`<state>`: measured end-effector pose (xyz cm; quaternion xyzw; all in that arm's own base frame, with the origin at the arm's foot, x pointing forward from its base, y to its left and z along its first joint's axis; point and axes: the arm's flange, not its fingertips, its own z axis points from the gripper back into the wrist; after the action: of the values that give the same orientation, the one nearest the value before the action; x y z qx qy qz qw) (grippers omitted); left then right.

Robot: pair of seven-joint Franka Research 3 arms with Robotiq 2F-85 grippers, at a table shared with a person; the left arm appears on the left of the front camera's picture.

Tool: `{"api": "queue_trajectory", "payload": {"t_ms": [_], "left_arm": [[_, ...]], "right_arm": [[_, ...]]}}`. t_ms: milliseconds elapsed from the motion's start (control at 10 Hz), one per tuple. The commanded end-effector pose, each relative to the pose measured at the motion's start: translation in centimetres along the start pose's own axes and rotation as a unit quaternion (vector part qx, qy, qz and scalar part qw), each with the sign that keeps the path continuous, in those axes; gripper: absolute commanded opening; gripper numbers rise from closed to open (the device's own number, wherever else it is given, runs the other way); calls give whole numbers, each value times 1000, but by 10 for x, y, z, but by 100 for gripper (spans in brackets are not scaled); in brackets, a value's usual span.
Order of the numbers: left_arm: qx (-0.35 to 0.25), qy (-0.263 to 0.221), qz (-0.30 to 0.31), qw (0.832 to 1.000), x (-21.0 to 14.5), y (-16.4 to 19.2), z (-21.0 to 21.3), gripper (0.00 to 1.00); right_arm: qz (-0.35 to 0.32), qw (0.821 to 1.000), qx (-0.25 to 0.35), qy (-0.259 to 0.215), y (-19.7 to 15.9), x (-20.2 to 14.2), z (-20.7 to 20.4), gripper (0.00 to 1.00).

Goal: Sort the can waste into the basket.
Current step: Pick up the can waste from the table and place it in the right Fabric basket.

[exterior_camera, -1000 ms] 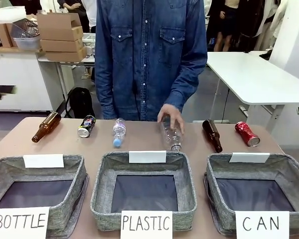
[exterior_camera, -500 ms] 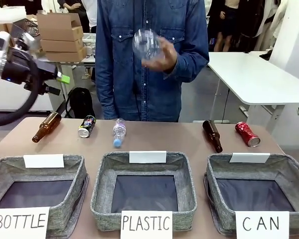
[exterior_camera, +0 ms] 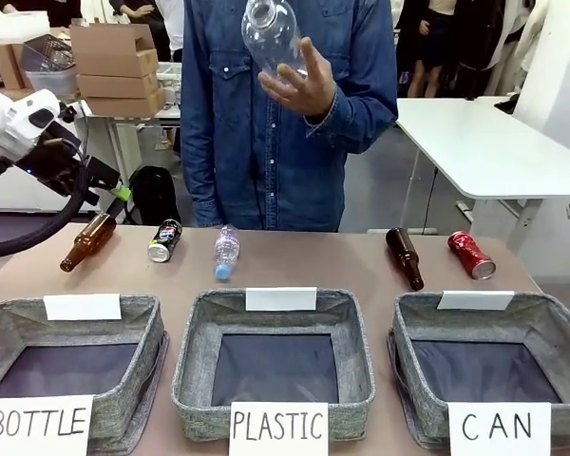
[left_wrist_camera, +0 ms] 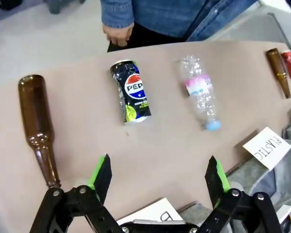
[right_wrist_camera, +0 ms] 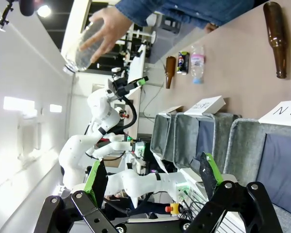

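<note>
The black can point(exterior_camera: 165, 240) with coloured print lies at the far left of the table; in the left wrist view this black can point(left_wrist_camera: 131, 91) is ahead of my open left gripper point(left_wrist_camera: 160, 167). Seen from the front, my left gripper point(exterior_camera: 114, 188) hangs in the air above the table's far left corner. The dented red can point(exterior_camera: 471, 256) lies at the far right, behind the CAN basket point(exterior_camera: 551, 318), which holds nothing. My right gripper point(right_wrist_camera: 153, 177) is open, well back from the CAN basket point(right_wrist_camera: 240, 141).
A brown bottle point(exterior_camera: 87, 241) lies left of the black can, and another brown bottle point(exterior_camera: 405, 257) lies beside the red can. A clear plastic bottle point(exterior_camera: 227, 253) is on the table. The person's hand holds a second clear bottle point(exterior_camera: 271, 38) high. PLASTIC basket point(exterior_camera: 192, 361) and BOTTLE basket point(exterior_camera: 150, 328) stand in front.
The person picked a clear bottle off the table and raised it above chest height. My left arm swung into the front view at upper left and dropped well down.
</note>
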<state>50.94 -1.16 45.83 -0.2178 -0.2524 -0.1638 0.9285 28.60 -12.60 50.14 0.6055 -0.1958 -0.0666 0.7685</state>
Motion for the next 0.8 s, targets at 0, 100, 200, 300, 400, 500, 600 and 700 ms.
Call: {"api": "queue_trajectory", "payload": {"t_ms": [0, 100, 200, 300, 400, 500, 600, 700], "left_arm": [[2, -18, -7, 1000, 2, 0, 10, 100], [2, -18, -7, 1000, 2, 0, 10, 100], [0, -4, -1, 1000, 1, 0, 2, 100], [20, 19, 10, 1000, 13, 3, -11, 100], [22, 33, 9, 999, 26, 5, -26, 100], [29, 49, 10, 998, 38, 6, -40, 100], [37, 70, 8, 997, 48, 4, -59, 100], [55, 97, 9, 994, 58, 1, -84, 100]], "right_arm": [[15, 1000, 11, -5, 1, 5, -1, 100], [15, 1000, 11, -5, 1, 5, -1, 100], [15, 1000, 11, -5, 1, 5, -1, 100], [15, 1000, 11, -5, 1, 5, -1, 100], [15, 1000, 11, -5, 1, 5, -1, 100], [15, 1000, 11, -5, 1, 5, -1, 100], [15, 1000, 11, -5, 1, 5, -1, 100], [15, 1000, 11, -5, 1, 5, -1, 100]]}}
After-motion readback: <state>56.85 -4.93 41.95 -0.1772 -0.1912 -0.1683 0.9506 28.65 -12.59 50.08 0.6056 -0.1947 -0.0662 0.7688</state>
